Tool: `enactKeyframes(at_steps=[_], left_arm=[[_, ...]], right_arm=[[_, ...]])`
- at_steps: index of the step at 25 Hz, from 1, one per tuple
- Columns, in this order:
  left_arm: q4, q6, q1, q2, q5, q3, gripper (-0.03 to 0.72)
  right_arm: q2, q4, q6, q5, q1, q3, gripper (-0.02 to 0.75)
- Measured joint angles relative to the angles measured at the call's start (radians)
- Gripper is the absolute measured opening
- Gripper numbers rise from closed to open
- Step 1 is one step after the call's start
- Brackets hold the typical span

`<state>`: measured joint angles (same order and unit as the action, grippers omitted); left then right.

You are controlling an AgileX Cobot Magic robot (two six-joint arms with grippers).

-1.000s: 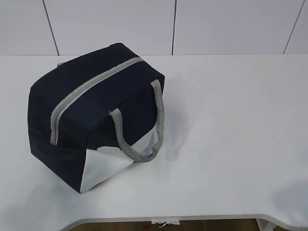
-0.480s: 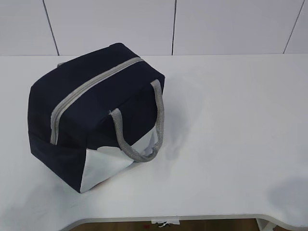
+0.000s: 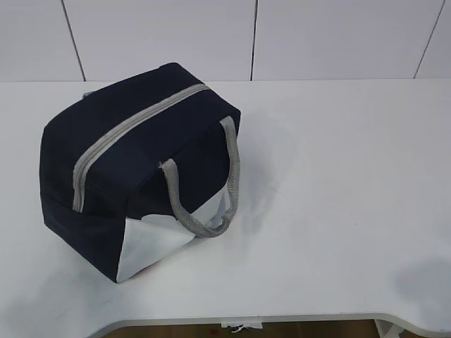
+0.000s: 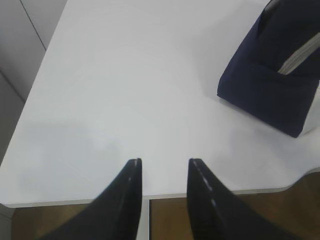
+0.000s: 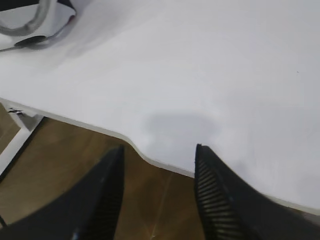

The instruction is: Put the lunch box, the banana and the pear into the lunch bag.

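I see my left gripper (image 4: 164, 162) with its 2 dark fingers parted and nothing between them. My right gripper (image 5: 159, 148) is spread wider, likewise holding nothing.

Bright, even, diffuse lighting throughout, without harsh glare. Only soft grey shadows on the glossy white tabletop (image 3: 338, 176), right of the boxy navy-blue fabric bag (image 3: 134, 176) and at the near right corner. Sharp exterior view; wrist views softer, slightly blurred near the black gripper fingers (image 4: 125, 200).
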<state>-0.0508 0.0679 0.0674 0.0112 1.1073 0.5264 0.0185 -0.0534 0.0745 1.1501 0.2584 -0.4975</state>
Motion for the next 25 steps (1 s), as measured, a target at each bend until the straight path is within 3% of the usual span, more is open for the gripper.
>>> enactKeyframes(at_steps=[5,9,25], left_arm=[[0.000,0.000,-0.010,0.000,0.000,0.000,0.239],[0.000,0.000,-0.014,0.000,0.000,0.000,0.239],[0.000,0.000,-0.014,0.000,0.000,0.000,0.239]], right_arm=[[0.000,0.000,0.000,0.000,-0.129,0.000,0.353],[0.000,0.000,0.000,0.000,-0.175,0.000,0.353],[0.000,0.000,-0.002,-0.003,-0.179,0.000,0.352]])
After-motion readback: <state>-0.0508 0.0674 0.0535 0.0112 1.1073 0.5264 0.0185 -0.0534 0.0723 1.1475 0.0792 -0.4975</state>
